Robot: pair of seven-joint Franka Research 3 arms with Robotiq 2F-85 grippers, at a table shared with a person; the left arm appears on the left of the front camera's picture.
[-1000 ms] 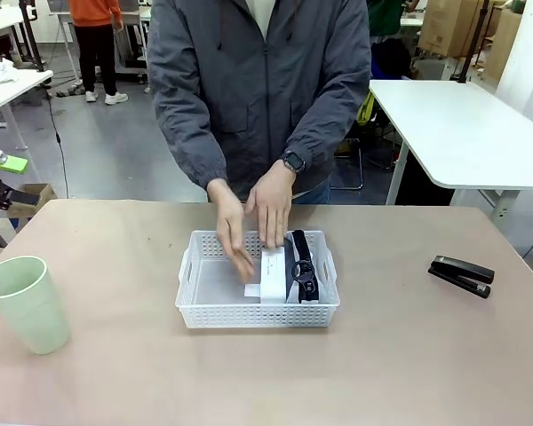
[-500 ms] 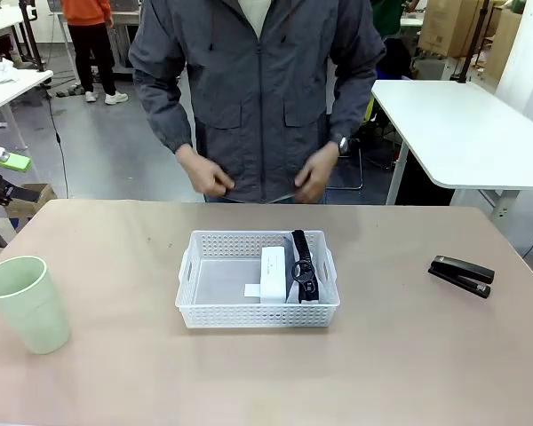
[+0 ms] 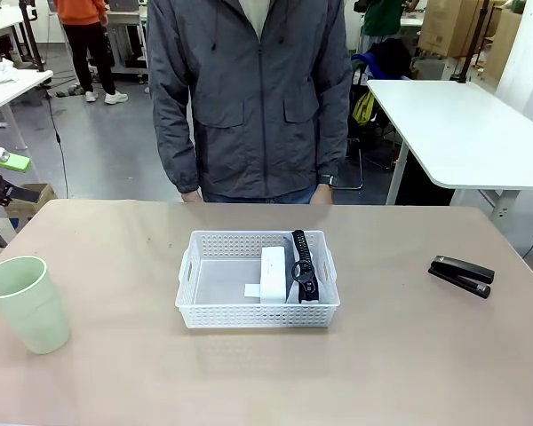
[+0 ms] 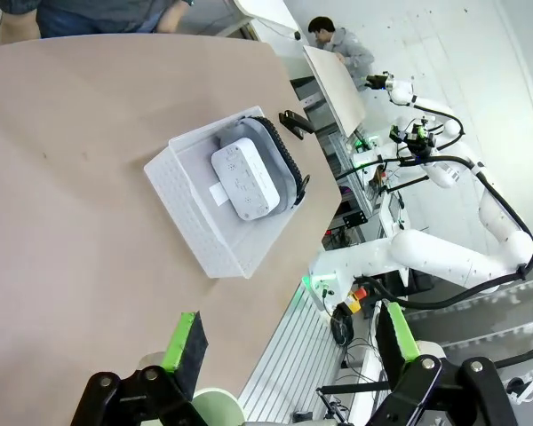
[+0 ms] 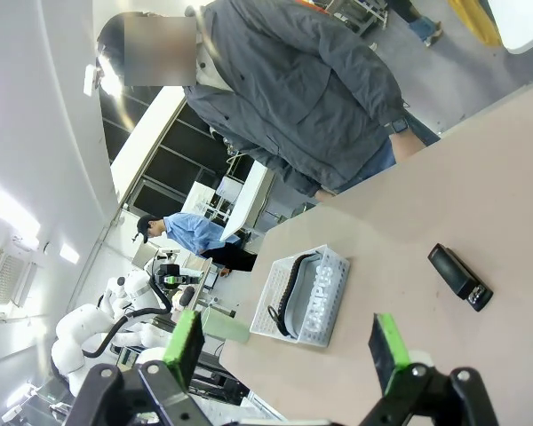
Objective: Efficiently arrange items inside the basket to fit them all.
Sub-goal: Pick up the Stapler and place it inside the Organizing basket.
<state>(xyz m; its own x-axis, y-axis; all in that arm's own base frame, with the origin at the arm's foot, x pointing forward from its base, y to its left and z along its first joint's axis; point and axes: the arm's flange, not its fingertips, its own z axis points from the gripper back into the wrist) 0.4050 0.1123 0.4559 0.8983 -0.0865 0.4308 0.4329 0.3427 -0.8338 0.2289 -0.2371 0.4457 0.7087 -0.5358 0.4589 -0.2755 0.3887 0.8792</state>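
Observation:
The white basket [image 3: 249,315] sits mid-table. Inside it, on the right side, a white box [image 3: 273,273] lies against a grey pouch with a black strap [image 3: 302,269]. The pale green cup [image 3: 27,303] stands upright at the table's left. At the right lies the black stapler [image 3: 461,275]. The left wrist view looks down on the basket [image 4: 191,222], the box [image 4: 244,182] and the stapler [image 4: 295,122], with my left gripper [image 4: 291,337] open and empty, well short of the basket. My right gripper [image 5: 287,348] is open and empty, high above the stapler [image 5: 459,277] and basket [image 5: 324,311].
A person in a grey jacket [image 3: 253,98] stands at the far edge, arms down at the sides, hands off the table. The basket's left half holds nothing. Bare tabletop lies between the cup, basket and stapler. Another white table [image 3: 462,133] stands behind at the right.
The person's hands have left the box and pouch in the basket, risen, and dropped to the sides. The box and pouch stay put. My arms have not visibly moved.

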